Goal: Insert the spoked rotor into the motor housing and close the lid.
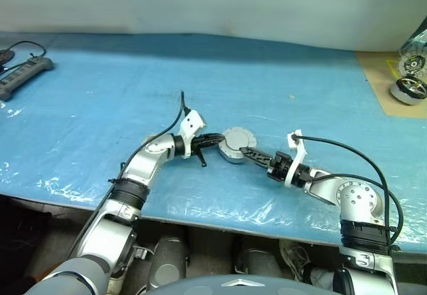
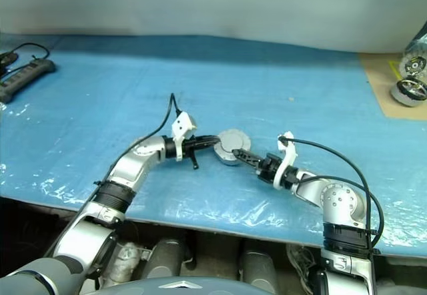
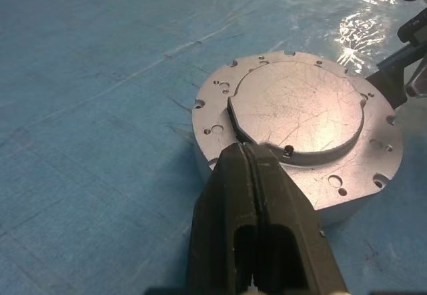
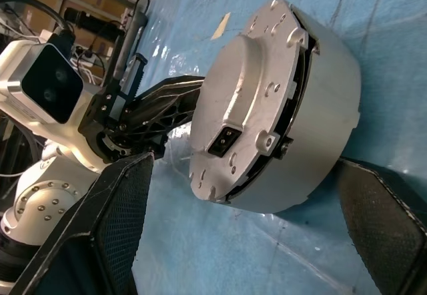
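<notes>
Two grippers: I have both at the housing, which sits mid-desk on the blue desk cover.
Lid: the lid lies on the housing, plain face up; in the right wrist view a dark gap shows along one side, so I judge it not fully seated.
Left gripper: clenched on nothing, its tip resting on the lid's rim.
Right gripper: spread wide, one finger each side of the housing, not pinching it.
Rotor: I cannot see it; presumably under the lid.
Handling: machined metal, stiff and likely heavy for its size, with smooth walls that may slip between pads.
Hold: I'd grip the housing across its round wall and press the lid flat from above, near the raised side.
</notes>
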`<control>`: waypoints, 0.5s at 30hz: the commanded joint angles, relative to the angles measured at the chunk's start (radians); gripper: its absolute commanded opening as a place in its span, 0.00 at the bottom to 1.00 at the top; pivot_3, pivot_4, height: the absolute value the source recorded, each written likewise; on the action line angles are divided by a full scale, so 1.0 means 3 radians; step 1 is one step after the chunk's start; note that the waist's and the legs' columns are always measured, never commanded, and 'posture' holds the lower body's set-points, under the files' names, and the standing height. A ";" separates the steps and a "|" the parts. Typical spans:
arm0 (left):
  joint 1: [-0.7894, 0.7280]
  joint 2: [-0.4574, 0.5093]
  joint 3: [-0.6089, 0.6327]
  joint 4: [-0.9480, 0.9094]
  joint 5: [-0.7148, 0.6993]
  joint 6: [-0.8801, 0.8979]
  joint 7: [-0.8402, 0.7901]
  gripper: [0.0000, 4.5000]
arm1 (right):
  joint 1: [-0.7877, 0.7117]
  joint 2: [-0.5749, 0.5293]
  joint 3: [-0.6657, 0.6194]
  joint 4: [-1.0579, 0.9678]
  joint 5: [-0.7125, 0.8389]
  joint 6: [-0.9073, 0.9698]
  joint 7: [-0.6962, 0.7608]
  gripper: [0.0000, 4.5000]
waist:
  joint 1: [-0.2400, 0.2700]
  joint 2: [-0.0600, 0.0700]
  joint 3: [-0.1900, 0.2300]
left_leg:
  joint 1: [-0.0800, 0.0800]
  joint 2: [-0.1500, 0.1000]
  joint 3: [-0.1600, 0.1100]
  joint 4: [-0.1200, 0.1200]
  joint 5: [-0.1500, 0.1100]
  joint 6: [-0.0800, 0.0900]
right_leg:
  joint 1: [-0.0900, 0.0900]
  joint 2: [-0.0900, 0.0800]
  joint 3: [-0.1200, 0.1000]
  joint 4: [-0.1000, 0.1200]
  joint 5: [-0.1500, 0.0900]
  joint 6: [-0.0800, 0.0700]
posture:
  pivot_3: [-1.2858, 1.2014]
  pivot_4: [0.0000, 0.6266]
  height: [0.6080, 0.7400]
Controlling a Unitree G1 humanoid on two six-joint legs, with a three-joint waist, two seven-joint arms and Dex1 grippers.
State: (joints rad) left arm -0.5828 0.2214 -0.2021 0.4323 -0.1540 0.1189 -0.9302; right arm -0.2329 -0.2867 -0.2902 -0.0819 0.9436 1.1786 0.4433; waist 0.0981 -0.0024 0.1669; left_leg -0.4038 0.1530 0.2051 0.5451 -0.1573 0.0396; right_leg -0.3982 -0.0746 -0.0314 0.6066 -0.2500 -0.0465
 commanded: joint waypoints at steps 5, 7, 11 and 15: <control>-0.0111 -0.0040 -0.0014 0.0034 0.0034 0.0018 0.0014 0.00 | -0.0127 0.0213 -0.0127 0.0171 0.0069 -0.0077 -0.0175 1.00 | -0.0007 0.0000 0.0000 | 0.0005 0.0001 0.0000 0.0002 0.0001 -0.0002 | 0.0003 0.0000 0.0000 0.0003 0.0001 -0.0001 | 0.52 0.24 1.00; -0.0136 -0.0035 -0.0003 0.0004 0.0022 0.0056 0.0009 0.00 | -0.0139 0.0228 -0.0163 0.0230 0.0039 -0.0102 -0.0221 1.00 | -0.0006 0.0000 0.0000 | 0.0006 0.0001 0.0000 0.0001 0.0002 -0.0002 | 0.0003 0.0000 0.0000 0.0004 0.0002 -0.0002 | 0.52 0.24 1.00; -0.0149 -0.0007 0.0013 -0.0102 -0.0003 0.0155 0.0001 0.00 | -0.0125 0.0238 -0.0191 0.0290 0.0008 -0.0136 -0.0270 0.91 | -0.0005 0.0000 0.0000 | 0.0006 0.0001 0.0000 0.0001 0.0004 -0.0004 | 0.0004 0.0000 0.0000 0.0003 0.0003 -0.0002 | 0.52 0.24 1.00; -0.0127 0.0052 0.0026 -0.0369 -0.0048 0.0372 -0.0004 0.00 | -0.0102 0.0260 -0.0210 0.0284 0.0061 -0.0155 -0.0274 0.62 | -0.0006 0.0000 0.0000 | 0.0001 0.0001 0.0000 -0.0001 0.0005 -0.0005 | -0.0002 0.0000 0.0000 0.0003 0.0003 -0.0002 | 0.52 0.24 1.00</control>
State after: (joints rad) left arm -0.6147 0.2313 -0.1986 0.3863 -0.1519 0.2126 -0.9232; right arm -0.2653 -0.2126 -0.3465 0.0125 0.9519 1.1400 0.3681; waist 0.0964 -0.0023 0.1670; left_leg -0.4038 0.1532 0.2051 0.5448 -0.1559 0.0381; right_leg -0.3991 -0.0747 -0.0313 0.6075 -0.2491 -0.0471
